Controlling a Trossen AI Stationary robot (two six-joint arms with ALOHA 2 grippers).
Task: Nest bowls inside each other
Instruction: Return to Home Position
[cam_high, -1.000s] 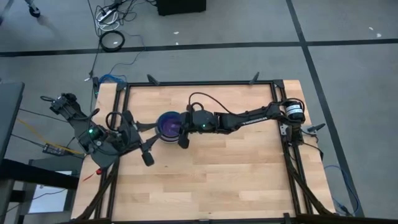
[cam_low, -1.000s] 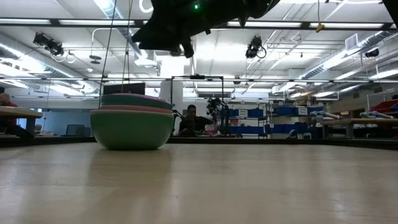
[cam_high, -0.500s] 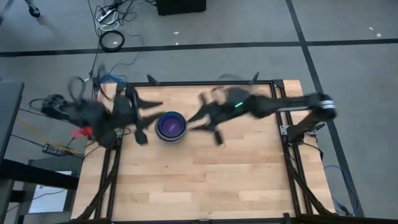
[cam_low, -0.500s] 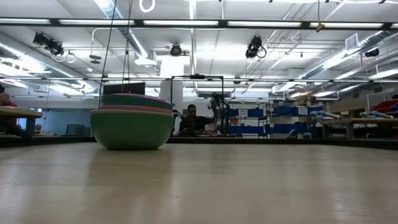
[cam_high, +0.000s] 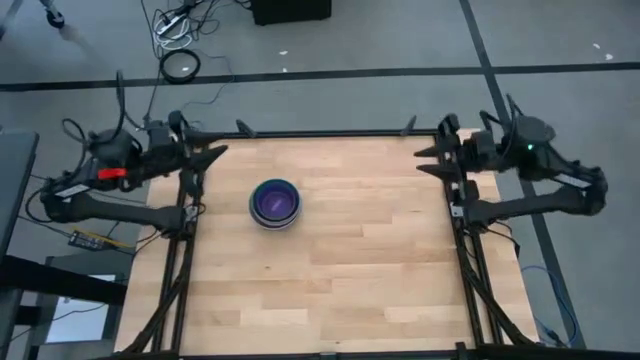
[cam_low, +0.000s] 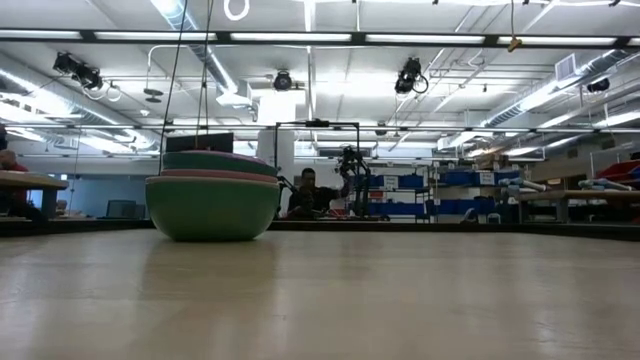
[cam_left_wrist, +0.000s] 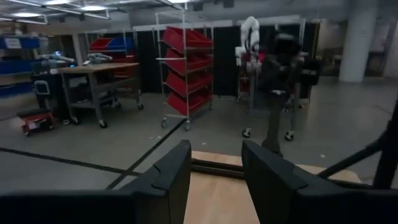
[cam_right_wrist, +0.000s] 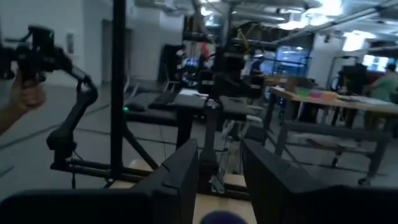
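Note:
The bowls (cam_high: 273, 203) stand nested in one stack left of the table's middle, resting on the outermost bowl's base. From above the purple inside shows. In the low view the sage green outer bowl (cam_low: 212, 207) carries pink and teal rims above it. My left gripper (cam_high: 215, 153) hovers open and level over the table's far left corner, nothing between its fingers (cam_left_wrist: 168, 177). My right gripper (cam_high: 425, 160) hovers open by the far right edge, pointing toward the stack; a sliver of purple bowl (cam_right_wrist: 217, 218) shows between its fingers (cam_right_wrist: 180, 174).
A black frame (cam_high: 320, 133) runs along the table's far edge and down both sides. Bare wooden tabletop (cam_high: 350, 270) lies around the stack. Beyond the table, a person's hand (cam_right_wrist: 18, 93) shows in the right wrist view, and a person (cam_low: 305, 192) sits far off.
Both arms have swung away from the bowls. My right gripper has risen from beside the stack and gone to the table's far right edge. My left gripper has gone from beside the stack up toward the far left corner. The stack has stayed still.

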